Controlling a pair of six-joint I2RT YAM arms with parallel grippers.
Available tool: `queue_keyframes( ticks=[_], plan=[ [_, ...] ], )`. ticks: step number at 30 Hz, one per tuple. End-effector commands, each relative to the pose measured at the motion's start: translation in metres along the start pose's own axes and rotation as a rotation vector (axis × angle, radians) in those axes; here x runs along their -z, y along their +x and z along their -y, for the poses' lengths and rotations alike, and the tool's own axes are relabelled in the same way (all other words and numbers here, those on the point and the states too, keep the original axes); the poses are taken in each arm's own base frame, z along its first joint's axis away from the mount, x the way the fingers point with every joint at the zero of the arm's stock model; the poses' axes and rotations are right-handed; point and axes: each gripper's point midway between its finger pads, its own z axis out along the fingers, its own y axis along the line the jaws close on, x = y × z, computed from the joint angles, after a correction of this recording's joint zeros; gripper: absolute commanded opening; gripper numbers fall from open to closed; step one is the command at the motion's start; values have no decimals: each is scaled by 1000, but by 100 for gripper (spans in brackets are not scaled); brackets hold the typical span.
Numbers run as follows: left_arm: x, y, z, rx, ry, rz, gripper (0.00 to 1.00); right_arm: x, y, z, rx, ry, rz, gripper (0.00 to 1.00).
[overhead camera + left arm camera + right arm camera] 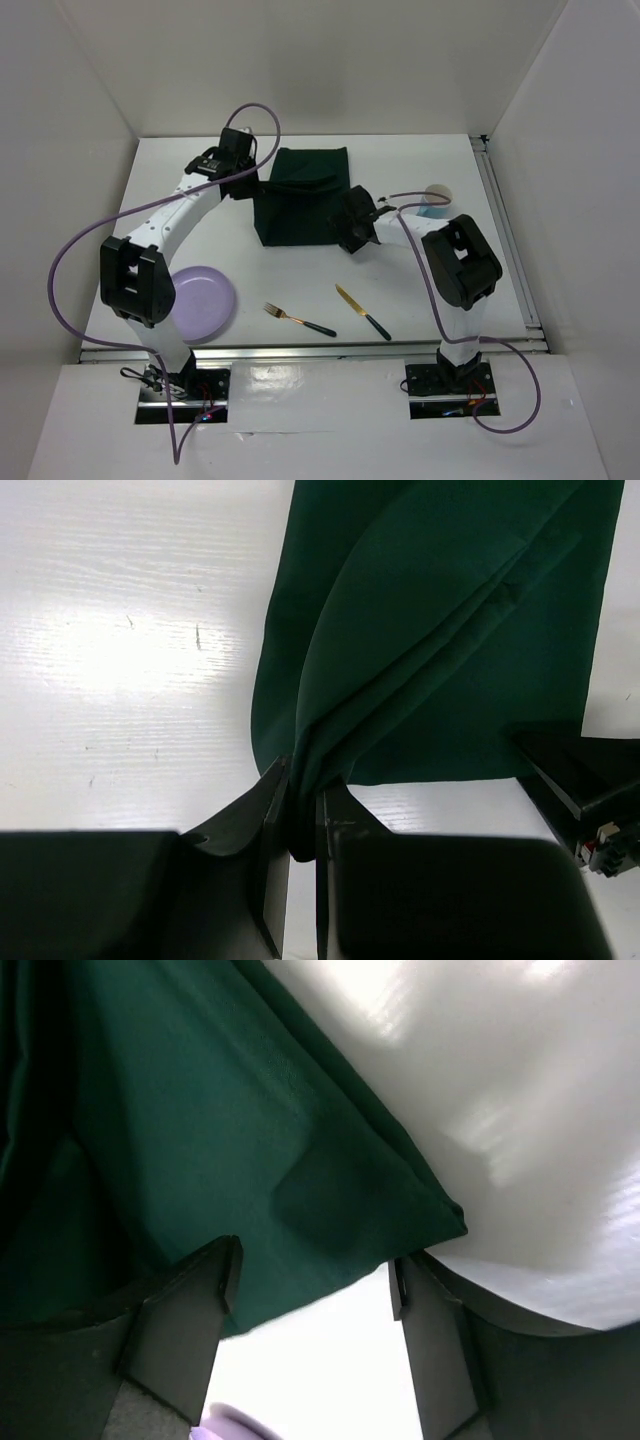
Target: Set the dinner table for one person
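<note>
Dinner table (310, 275): get the mat flat before anything goes on it

The dinner table is the broad white top under both my arms. The green mat (300, 200) lies on its far middle, creased, with a layer doubled over at the far end.

My left gripper (300, 800) is pressed together on a bunched fold at the mat's left edge; the cloth runs up out of the pinch in long ridges. My right gripper (315, 1270) is spread, a corner of the mat sitting between its fingers and not yet nipped.

As I judge it, the step in hand is spreading this mat.

- Close the right jaws on the corner only, one layer if I can, so I don't trap the fold beneath.
- Lift both holds just clear of the table and draw them apart evenly, left outward and right outward, until the ridges go.
- Keep the pull low and level; a high lift would let the cloth sag and fold again.
- Lay it down square to the near edge, then let go with one side at a time.

The plate (200, 300), fork (298, 319) and knife (362, 311) wait near the front edge, and a cup (437, 195) stands just beside my right arm. I should keep my right elbow from sweeping into it.
</note>
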Motion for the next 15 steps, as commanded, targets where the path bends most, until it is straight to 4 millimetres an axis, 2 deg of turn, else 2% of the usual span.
queue_keyframes(
  ticks=[1,3,7,8,9,10,14,15],
  plan=[
    [20,-21,3,22,43,65,0,-24,-6,42,-32,154,95,69],
    [21,-22,-2,31,43,64,0,-32,-10,44,-36,180,120,67],
    [21,-22,-2,37,59,56,0,-35,-10,43,-27,210,141,41],
    [21,-24,-7,45,52,59,0,-35,-12,43,-26,211,155,19],
    [21,-24,-7,45,52,59,0,-31,-16,39,-9,199,166,7],
    [22,-28,-9,54,59,65,0,-30,-19,35,5,191,178,0],
    [27,-41,-8,79,91,75,0,-16,-37,0,105,132,240,0],
    [30,-54,-14,96,83,97,0,-7,-47,-25,109,80,253,0]
  ],
)
